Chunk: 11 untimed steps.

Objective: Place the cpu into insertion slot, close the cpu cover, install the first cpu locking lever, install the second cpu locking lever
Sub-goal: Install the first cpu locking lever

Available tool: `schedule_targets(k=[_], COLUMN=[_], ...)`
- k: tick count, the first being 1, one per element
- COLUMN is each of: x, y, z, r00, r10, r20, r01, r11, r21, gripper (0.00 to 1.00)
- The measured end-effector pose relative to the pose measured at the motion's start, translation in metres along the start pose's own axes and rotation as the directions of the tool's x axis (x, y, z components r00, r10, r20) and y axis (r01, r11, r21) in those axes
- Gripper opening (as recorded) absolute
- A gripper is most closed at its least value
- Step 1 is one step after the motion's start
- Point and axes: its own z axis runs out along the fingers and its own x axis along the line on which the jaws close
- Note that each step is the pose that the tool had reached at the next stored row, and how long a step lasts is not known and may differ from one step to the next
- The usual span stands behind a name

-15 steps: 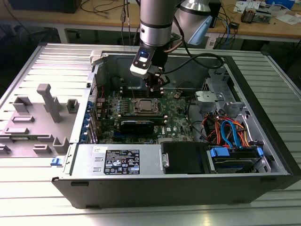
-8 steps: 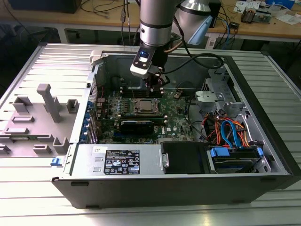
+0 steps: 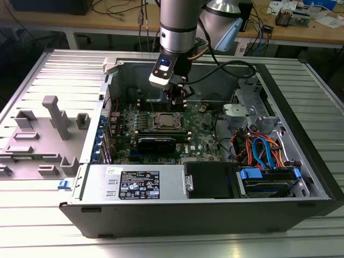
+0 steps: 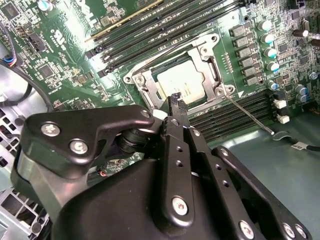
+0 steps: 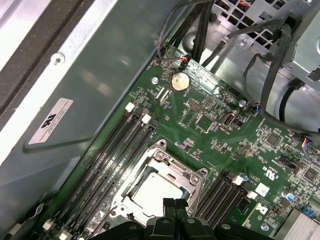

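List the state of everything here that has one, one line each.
cpu, seated, framed by its cover.
cpu cover, down over the cpu.
locking lever, swung out, apparently not latched.
gripper, shut, holding nothing, at the cover's edge.
computer case, lying on its side, open.

You are looking at the cpu (image 4: 182,82) lying flat in the insertion slot (image 4: 216,76), its dull silver top facing up. The cpu cover (image 4: 207,52) is lying flat around it, and a thin locking lever (image 4: 250,114) is jutting out from the cover's corner.
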Motion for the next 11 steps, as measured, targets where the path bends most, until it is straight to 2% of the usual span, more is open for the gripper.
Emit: schedule_targets(k=[5,7,8,11], x=[0.0001,0.0,-0.0002,-0.0004], y=[-0.0002,-0.0003,-0.0004,-0.0004], z=[-0.0001,-0.004,-0.0089,-0.0136], r00=[0.9962,0.9926,0.9898,0.9861], r10=[-0.087,-0.122,-0.142,-0.166], r20=[0.0015,0.0023,0.0027,0.0032], r01=[0.087,0.122,0.142,0.166], r11=[0.9962,0.9925,0.9898,0.9861], r21=[-0.0033,-0.0046,-0.0053,-0.0064], gripper=[0.11,0.11,0.11,0.11])
